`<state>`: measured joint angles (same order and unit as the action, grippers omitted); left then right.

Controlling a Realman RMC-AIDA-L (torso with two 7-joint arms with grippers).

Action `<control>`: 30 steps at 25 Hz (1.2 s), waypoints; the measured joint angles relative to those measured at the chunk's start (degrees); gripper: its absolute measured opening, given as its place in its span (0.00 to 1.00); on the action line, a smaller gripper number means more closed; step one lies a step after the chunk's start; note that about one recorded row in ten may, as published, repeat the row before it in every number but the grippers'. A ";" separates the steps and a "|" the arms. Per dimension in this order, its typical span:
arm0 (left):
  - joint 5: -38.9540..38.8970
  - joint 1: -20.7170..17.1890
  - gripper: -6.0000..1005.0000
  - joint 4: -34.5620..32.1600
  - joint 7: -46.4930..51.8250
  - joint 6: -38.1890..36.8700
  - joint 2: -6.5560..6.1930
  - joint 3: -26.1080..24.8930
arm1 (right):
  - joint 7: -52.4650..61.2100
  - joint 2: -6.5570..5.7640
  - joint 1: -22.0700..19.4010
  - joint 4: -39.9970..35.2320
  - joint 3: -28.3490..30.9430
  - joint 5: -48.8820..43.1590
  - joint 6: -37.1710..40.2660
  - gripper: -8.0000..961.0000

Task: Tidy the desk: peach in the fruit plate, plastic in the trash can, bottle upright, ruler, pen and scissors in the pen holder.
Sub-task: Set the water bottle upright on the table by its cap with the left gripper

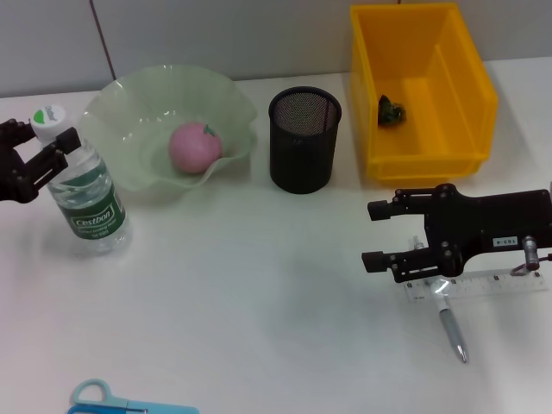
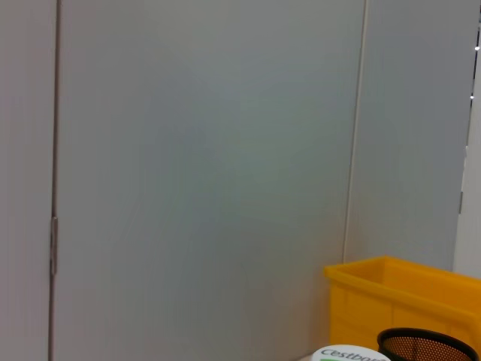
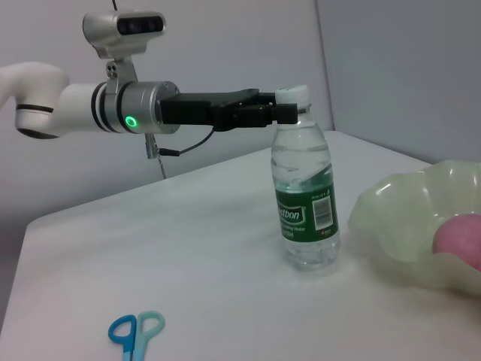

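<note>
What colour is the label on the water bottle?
Green with white lettering; the water bottle's label shows best in the right wrist view.

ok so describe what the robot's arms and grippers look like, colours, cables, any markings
The left arm is white with a silver wrist cuff carrying a glowing green ring light, a silver camera mounted above, and a thin black cable hanging below. Its left gripper is black with long slim fingers. The right gripper is also black and boxy, with a small white label and a metal fitting on its body.

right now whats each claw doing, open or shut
Left claw: shut on the upright bottle, gripping at its neck.
Right claw: open, holding nothing, hovering over the ruler and pen.
</note>
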<state>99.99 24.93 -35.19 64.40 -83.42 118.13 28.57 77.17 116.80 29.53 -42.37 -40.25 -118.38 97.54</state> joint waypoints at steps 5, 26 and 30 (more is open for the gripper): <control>-1.10 -0.10 0.47 1.18 -1.64 0.12 0.08 -0.01 | 0.00 0.00 0.00 0.00 0.00 0.00 0.02 0.83; -1.56 0.02 0.48 3.19 -3.51 1.44 0.19 0.12 | 0.13 -0.17 0.04 -0.01 0.00 0.00 0.03 0.83; -1.56 0.10 0.49 3.20 -4.03 1.65 0.18 0.18 | 0.17 -0.18 0.14 0.03 0.00 0.00 0.03 0.83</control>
<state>98.42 25.02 -31.99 60.37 -81.77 118.31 28.75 77.34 116.63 29.67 -42.34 -40.25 -118.39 97.56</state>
